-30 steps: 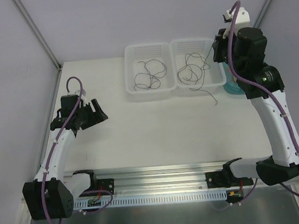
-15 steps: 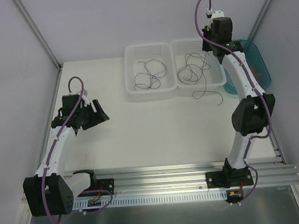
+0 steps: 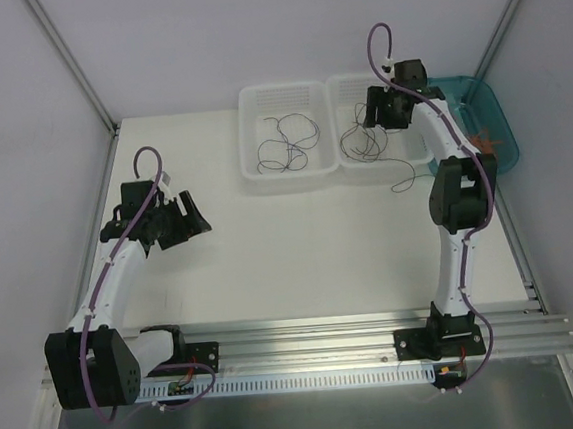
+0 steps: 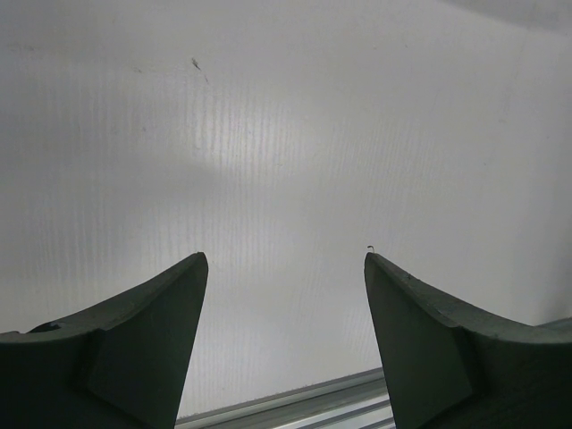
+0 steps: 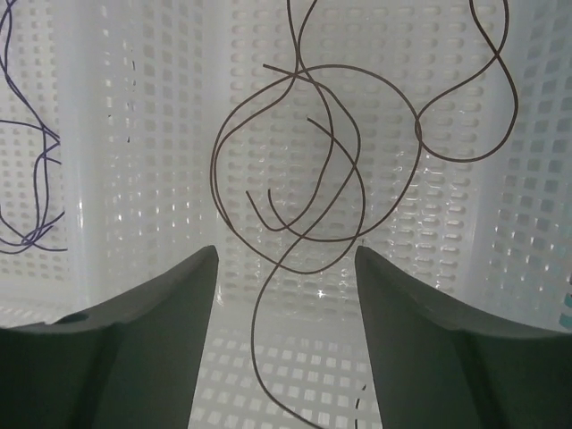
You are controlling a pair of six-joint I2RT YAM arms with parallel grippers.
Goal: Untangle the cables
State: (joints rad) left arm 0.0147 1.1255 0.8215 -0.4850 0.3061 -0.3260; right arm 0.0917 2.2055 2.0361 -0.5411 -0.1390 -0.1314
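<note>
Beside the right basket (image 3: 348, 89), the right arm (image 3: 455, 195) hides part of a teal tray (image 3: 493, 106) — its orange bit (image 3: 483, 140) too small to name. In the basket, the brown cable (image 5: 416, 125) is cropped top and bottom.

At the back of the tabletop (image 3: 301, 263) the left basket (image 3: 249, 148) and right basket (image 3: 358, 176) stand side by side, touching; the left cable (image 3: 287, 144) lies in the left one; the right cable (image 3: 363, 137) lies in the right one, its end trailing over the front rim onto the tabletop; a tray (image 3: 499, 116) lies just right of them.
</note>
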